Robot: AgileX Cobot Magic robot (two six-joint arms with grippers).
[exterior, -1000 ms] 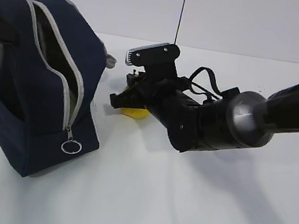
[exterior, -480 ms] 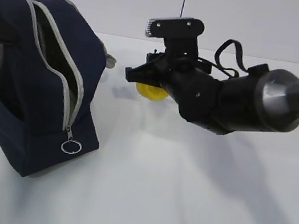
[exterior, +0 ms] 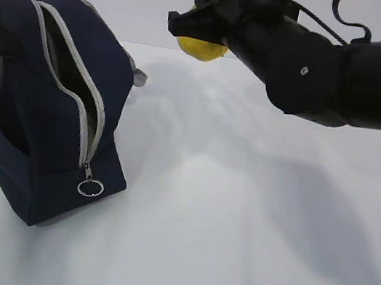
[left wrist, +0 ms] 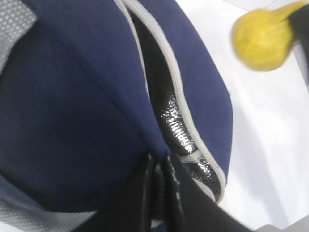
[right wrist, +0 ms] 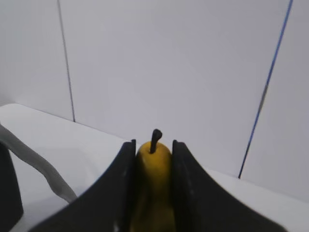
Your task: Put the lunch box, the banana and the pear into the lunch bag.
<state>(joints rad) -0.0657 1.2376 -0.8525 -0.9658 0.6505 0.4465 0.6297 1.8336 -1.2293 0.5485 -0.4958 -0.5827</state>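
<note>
White table [exterior: 236,217] and pale panelled wall behind; the right gripper [right wrist: 152,159] is clamped on the pear [exterior: 201,47], stem up, high above the far side, right of the lunch bag [exterior: 48,110]. Zipper gapes open, ring pull [exterior: 90,187] dangling. Left gripper [left wrist: 161,166] pinches the bag's navy edge

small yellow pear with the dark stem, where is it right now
The yellow pear is clamped in the right gripper, in the air at the exterior view's top centre, right of the open navy lunch bag.
</note>
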